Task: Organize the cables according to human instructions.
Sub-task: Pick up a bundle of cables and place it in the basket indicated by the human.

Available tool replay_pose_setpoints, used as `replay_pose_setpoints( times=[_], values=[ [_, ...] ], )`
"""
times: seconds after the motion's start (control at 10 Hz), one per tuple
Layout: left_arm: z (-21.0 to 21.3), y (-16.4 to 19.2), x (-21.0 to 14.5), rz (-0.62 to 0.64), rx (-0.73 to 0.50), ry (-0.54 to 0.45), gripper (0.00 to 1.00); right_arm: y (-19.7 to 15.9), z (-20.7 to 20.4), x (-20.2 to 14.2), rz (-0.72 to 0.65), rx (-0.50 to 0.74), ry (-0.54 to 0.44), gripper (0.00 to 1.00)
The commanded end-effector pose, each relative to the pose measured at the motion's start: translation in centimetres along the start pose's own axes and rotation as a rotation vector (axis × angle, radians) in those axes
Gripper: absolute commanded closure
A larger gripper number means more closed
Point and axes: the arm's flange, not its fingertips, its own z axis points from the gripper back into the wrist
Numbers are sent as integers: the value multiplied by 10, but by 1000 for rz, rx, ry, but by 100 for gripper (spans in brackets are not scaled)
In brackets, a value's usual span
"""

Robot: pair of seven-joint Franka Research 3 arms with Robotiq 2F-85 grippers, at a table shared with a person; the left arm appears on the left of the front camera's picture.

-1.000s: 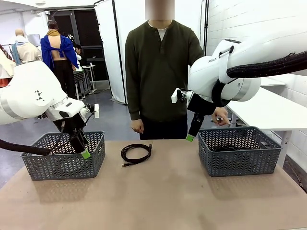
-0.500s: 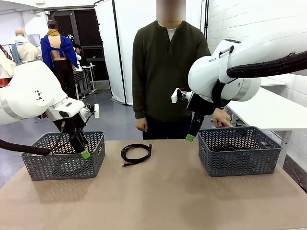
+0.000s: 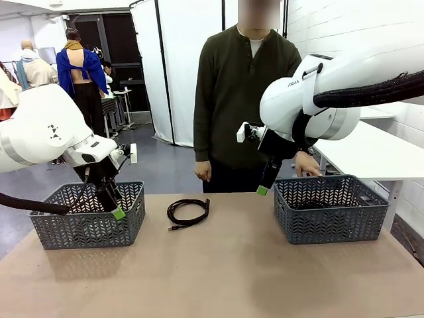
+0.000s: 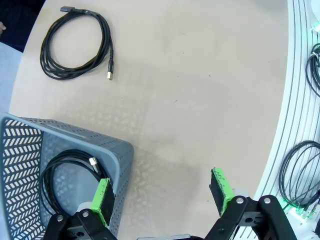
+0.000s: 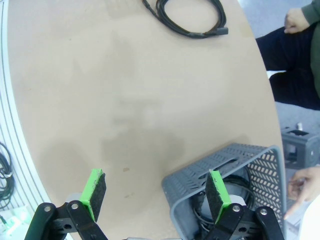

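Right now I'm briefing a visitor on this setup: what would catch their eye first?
Probably the lone coiled black cable lying on the bare table between two grey baskets, the left basket and the right basket. Next, the two white arms hanging above them, left gripper and right gripper both open and empty, and the person reaching toward the right basket.

You are looking at a tan table [image 3: 218, 271] carrying three things. A grey perforated basket [image 3: 89, 215] sits at its left end, a second grey basket [image 3: 329, 209] at its right end, and between them, nearer the far edge, one coiled black cable [image 3: 188, 212] lies flat on the surface.
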Motion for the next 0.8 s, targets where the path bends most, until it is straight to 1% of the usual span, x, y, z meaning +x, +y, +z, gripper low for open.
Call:
replay_pose_setpoints(
  times=[0.0,0.6,0.7],
  values=[
    [0,2,2,3,4,1,0,1,0,-1,-2,0,1,0],
    [0,2,2,3,4,1,0,0,0,0,0,0,0,0],
    [0,2,2,3,4,1,0,0,-1,14,-54,2,24,0]
  ],
)
